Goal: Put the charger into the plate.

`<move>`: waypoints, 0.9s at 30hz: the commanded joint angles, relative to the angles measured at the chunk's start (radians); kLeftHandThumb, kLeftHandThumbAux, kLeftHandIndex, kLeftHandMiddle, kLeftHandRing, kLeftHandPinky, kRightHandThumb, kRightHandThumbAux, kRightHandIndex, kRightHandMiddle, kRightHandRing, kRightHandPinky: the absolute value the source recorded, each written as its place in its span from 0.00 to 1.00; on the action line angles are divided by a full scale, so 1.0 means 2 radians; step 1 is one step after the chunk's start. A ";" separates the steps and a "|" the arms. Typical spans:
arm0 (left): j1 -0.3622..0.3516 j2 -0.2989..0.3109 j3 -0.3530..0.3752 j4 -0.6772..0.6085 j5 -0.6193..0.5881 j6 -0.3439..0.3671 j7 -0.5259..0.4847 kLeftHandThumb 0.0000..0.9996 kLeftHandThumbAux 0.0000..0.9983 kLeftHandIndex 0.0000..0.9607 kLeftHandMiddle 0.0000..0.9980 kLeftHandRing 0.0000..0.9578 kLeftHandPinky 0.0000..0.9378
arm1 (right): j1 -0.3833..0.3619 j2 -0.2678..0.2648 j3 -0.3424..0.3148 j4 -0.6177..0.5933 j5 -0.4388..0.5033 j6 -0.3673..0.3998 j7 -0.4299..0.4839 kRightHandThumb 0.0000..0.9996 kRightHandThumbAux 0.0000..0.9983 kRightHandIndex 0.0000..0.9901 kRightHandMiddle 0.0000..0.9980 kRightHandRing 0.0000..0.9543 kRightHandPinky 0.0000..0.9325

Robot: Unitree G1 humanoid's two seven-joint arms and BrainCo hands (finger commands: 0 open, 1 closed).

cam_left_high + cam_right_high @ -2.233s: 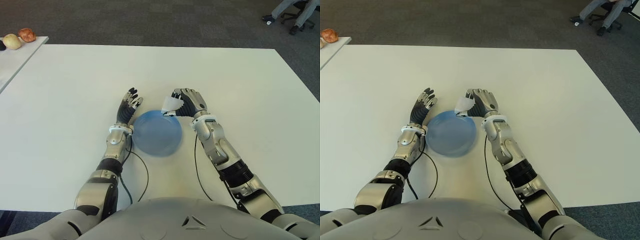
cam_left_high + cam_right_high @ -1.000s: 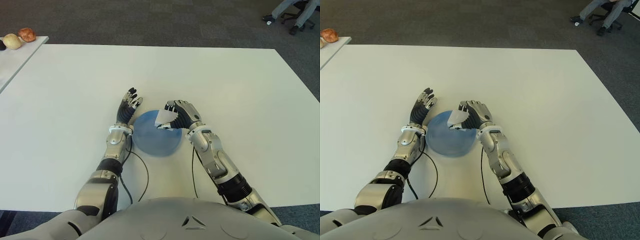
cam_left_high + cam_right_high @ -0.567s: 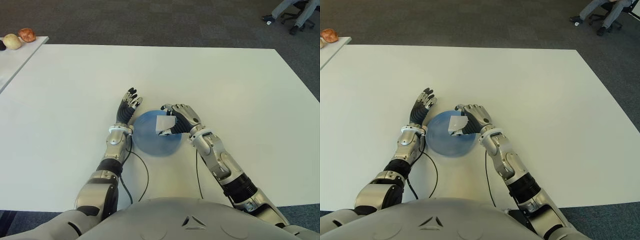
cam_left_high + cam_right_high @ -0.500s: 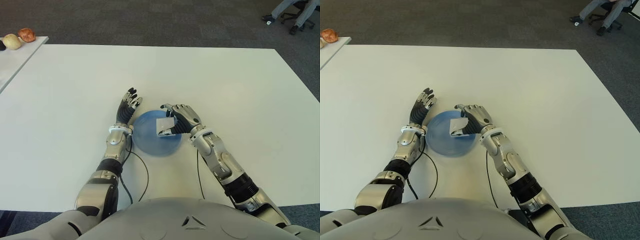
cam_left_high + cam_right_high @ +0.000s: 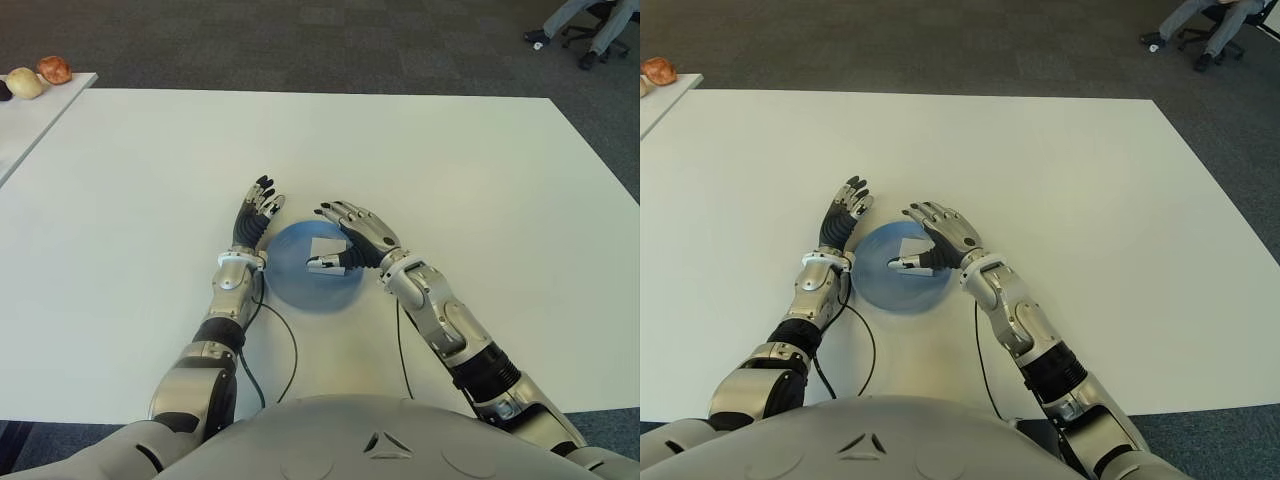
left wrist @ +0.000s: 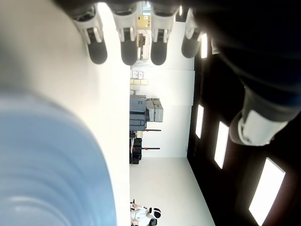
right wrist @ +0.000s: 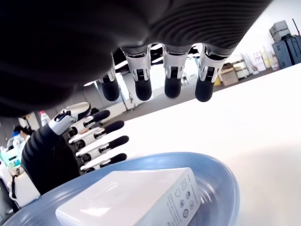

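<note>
The white charger (image 5: 328,247) lies flat in the blue plate (image 5: 290,278), towards the plate's right side. My right hand (image 5: 340,232) hovers just over it, fingers spread and thumb low by the charger's near edge, gripping nothing. In the right wrist view the charger (image 7: 136,197) sits free in the plate (image 7: 221,183) under my straightened fingers (image 7: 171,70). My left hand (image 5: 258,210) shows flat beside the plate's left rim, fingers extended; its wrist view shows the plate (image 6: 47,160) close by.
The white table (image 5: 450,150) spreads wide on all sides. A side table (image 5: 30,110) at the far left carries round fruit-like items (image 5: 40,72). A black cable (image 5: 288,345) loops near my body. An office chair (image 5: 590,25) stands far right on the carpet.
My right hand brought the charger from the plate's right rim over the plate, then its fingers spread and let the charger go into the plate. The left hand stayed still.
</note>
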 commanded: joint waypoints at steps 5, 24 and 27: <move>0.034 -0.003 -0.004 0.025 0.002 0.031 -0.007 0.00 0.54 0.07 0.11 0.12 0.15 | -0.001 0.001 -0.002 0.013 0.002 -0.014 -0.003 0.26 0.16 0.00 0.00 0.00 0.00; 0.034 0.000 -0.003 0.029 0.003 0.032 -0.007 0.00 0.54 0.08 0.14 0.15 0.18 | -0.007 0.022 -0.029 0.064 0.018 -0.021 -0.069 0.26 0.19 0.00 0.00 0.00 0.00; 0.034 0.000 -0.003 0.030 0.003 0.032 -0.006 0.00 0.54 0.08 0.14 0.15 0.17 | -0.017 0.043 -0.057 0.100 0.062 -0.039 -0.098 0.25 0.23 0.00 0.00 0.00 0.00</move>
